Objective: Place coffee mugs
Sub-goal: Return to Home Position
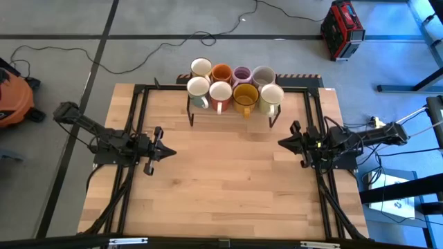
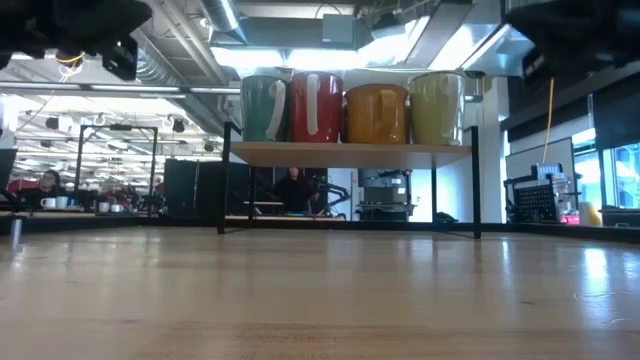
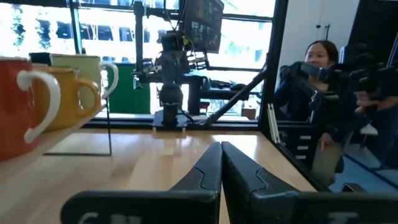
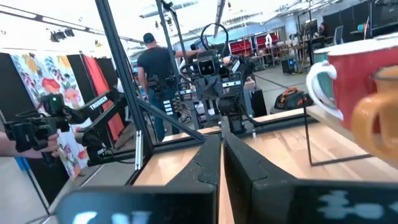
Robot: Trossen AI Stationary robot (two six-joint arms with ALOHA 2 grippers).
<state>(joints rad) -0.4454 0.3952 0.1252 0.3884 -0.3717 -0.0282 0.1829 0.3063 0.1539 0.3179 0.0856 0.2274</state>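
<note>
Since all 8 coffee mugs [image 1: 220,92] sit packed on the shelf [image 2: 350,153], the left pincer [image 1: 166,152] and right pincer [image 1: 282,142] hover closed and empty at opposite table [image 1: 228,187] sides, the job apparently finished.

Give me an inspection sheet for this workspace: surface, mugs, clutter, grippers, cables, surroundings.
Surface: wooden table, bare apart from the shelf at its far edge.
Job's things: eight mugs upright on the shelf, in two rows of four.
Clutter: nothing seen.
Grippers: left gripper and right gripper shut, empty, clear of the shelf.
Cables: black cable loose on the floor behind the table.
Surroundings: red case and orange machine on the floor; a person beyond the table.
</note>
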